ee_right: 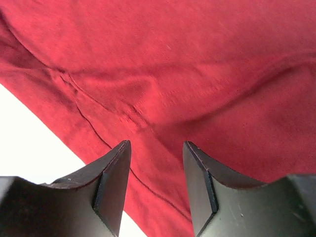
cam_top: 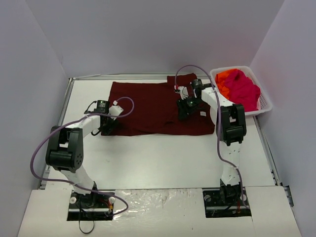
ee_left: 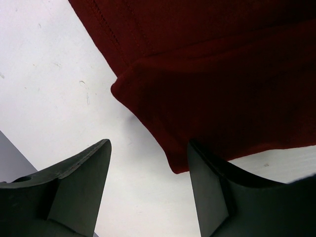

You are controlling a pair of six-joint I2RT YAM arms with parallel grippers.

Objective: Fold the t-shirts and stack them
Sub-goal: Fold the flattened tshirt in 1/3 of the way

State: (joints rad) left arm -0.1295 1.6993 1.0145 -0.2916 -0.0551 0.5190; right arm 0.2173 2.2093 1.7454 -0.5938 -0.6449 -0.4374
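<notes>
Left gripper [ee_left: 148, 148]: jaws parted, empty, poised at the near-left corner of the large dark maroon cloth t-shirt [cam_top: 148, 106], which lies spread flat mid-table, likely for folding. Right gripper [ee_right: 157, 145]: parted, empty, over its right side. Pink and orange t-shirts [cam_top: 242, 88] sit in the white lattice basket [cam_top: 265, 104].

top: overhead, whole table [cam_top: 163, 158] | wrists: close above shared maroon t-shirt [cam_top: 148, 111]

Even light falls from above, and my overhead view is bright and sharp. The white table [cam_top: 163, 158] is nearly washed out, with only soft shadows under my arms. At both wrists my dark fingers [ee_left: 79, 187] loom close and soft-edged. The maroon shirt [ee_right: 197, 74] looks redder and slightly blurred at my right wrist.
</notes>
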